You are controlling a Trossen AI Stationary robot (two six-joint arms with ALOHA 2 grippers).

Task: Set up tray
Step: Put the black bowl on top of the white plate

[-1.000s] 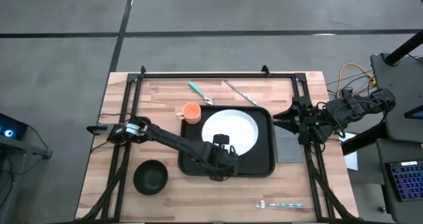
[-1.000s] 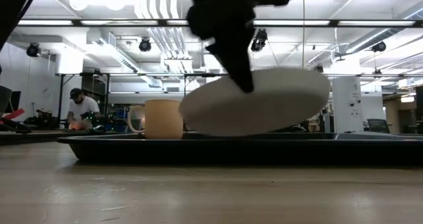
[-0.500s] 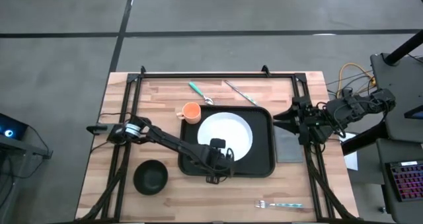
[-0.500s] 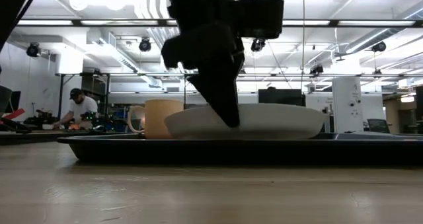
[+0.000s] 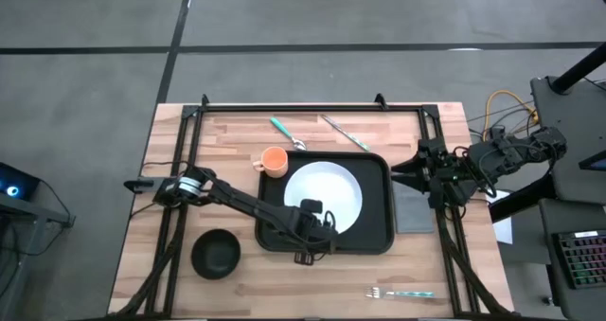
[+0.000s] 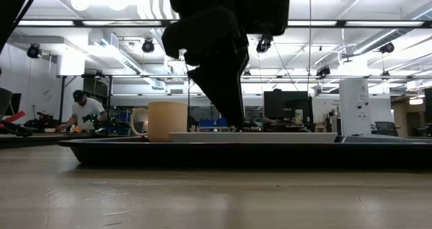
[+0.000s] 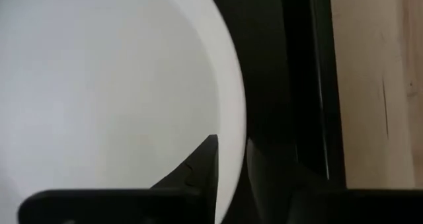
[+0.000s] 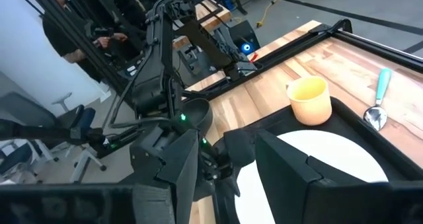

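Note:
The black tray (image 5: pixel 375 232) lies in the middle of the table, its rim showing in the low view (image 6: pixel 202 152). A white plate (image 5: pixel 327 190) rests flat inside it (image 6: pixel 283 138). My left gripper (image 5: pixel 308 219) stands at the plate's near left rim, opening to release it (image 7: pixel 231 151). An orange cup (image 5: pixel 274 160) stands upright at the tray's far left corner (image 6: pixel 167 121). My right gripper (image 5: pixel 418 174) waits open at the table's right edge (image 8: pixel 231 174), touching nothing. My left gripper is letting go of the plate's rim (image 7: pixel 232 118) on its near left side, one finger (image 7: pixel 201 168) over the plate's inside and the other (image 7: pixel 268 178) outside, over the tray floor. The fingers come from above, pointing down (image 6: pixel 233 114). The plate lies flat on the tray.
A grey napkin (image 5: pixel 412 208) lies right of the tray. A black bowl (image 5: pixel 216 253) sits near left. A teal-handled spoon (image 5: pixel 285 132) and a knife (image 5: pixel 343 132) lie beyond the tray, a fork (image 5: pixel 401 294) near the near edge. A person (image 6: pixel 82 111) is far behind the table.
My left gripper has come down and moved a little toward the table's near left, and is now letting go of the plate's rim. The plate, tilted and lifted clear a second ago, has been lowered and levelled until it lies flat in the tray.

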